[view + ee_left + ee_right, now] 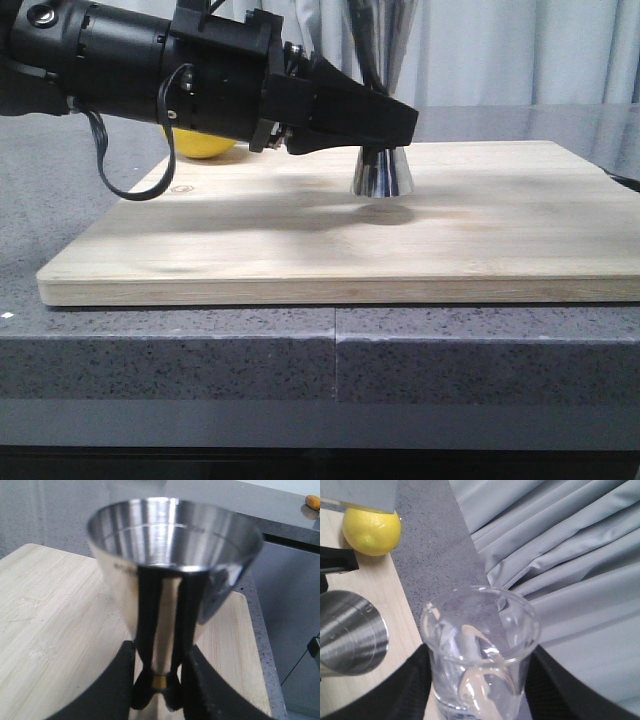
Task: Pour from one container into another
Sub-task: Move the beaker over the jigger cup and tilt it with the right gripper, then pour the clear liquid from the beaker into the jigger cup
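The steel jigger (382, 172) is upright over the wooden board (250, 250), its base seemingly just above its shadow. My left gripper (385, 135) comes in from the left and is shut on its waist. In the left wrist view the black fingers (145, 680) clamp either side of the gold band (160, 681), under the wide empty cup (175, 535). My right gripper (477, 692) is shut on the clear glass beaker (480, 650), held beside the jigger's open cup (350, 632). Some clear liquid seems to lie inside the beaker. The front view does not show the right gripper or the beaker.
A yellow lemon (205, 143) rests at the board's back left, behind my left arm, and also shows as the lemon (372, 530) in the right wrist view. Grey speckled counter (300, 350) surrounds the board. A grey curtain (560, 555) hangs behind.
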